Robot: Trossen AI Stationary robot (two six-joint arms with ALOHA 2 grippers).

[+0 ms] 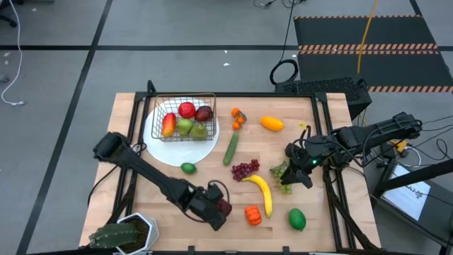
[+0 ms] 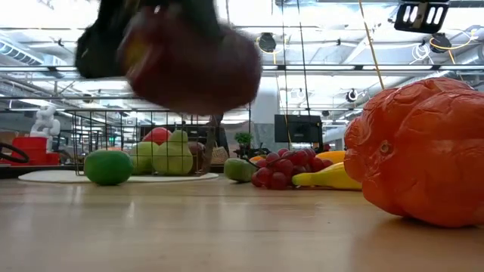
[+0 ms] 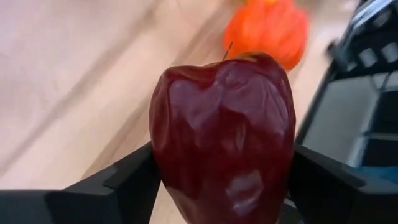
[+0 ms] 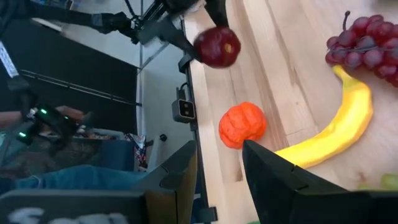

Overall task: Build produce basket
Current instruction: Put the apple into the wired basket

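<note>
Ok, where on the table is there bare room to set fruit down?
Bare wood lies right of the mango, up to the table edge. Crowded: the middle, where cucumber, purple grapes and banana cluster.

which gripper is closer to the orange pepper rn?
Left. The left gripper, jaws around a dark red apple, sits right beside the orange pepper. The right gripper is farther off, over the green grapes beyond the banana.
</note>
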